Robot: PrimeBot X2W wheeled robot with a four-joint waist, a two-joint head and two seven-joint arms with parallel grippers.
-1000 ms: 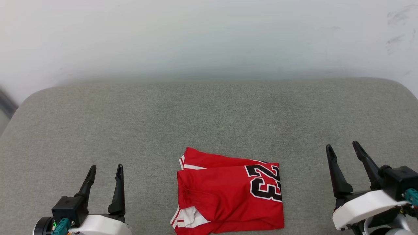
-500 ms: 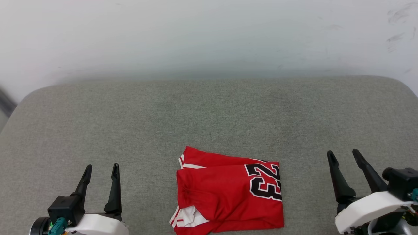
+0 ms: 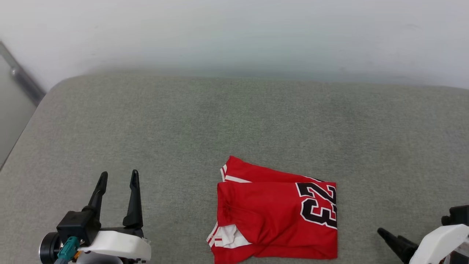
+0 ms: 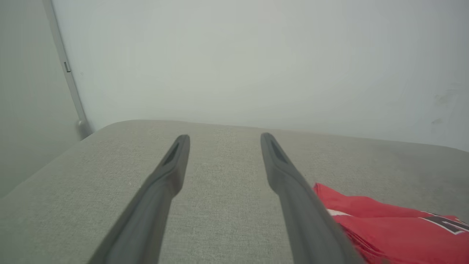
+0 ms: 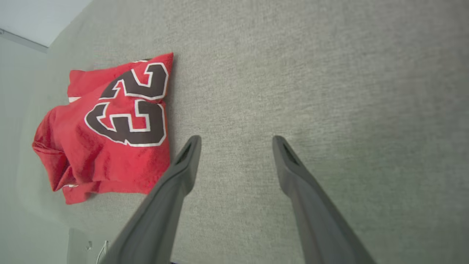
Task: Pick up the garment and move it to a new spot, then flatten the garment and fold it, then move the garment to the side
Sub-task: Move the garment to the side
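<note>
The garment (image 3: 274,216) is a red jersey folded into a rough rectangle near the front edge of the grey cushion, with a black-and-white "23" on its right part and a white striped sleeve at its lower left. My left gripper (image 3: 119,175) stands open to the garment's left, apart from it, with nothing between its fingers. In the left wrist view this gripper (image 4: 225,138) points toward the wall, the garment (image 4: 384,227) at its right. My right gripper (image 5: 236,141) is open over bare cushion, the garment (image 5: 110,128) to its left. One of its fingers (image 3: 394,242) shows low at the right.
The grey fabric cushion (image 3: 234,124) spreads wide behind and to both sides of the garment. A pale wall (image 3: 234,33) rises behind it. A metal rail (image 3: 22,79) runs along the cushion's far left corner.
The camera has turned left, shifting the whole picture right. My right gripper has drawn back and down toward the lower right corner. The left gripper and the garment have stayed put.
</note>
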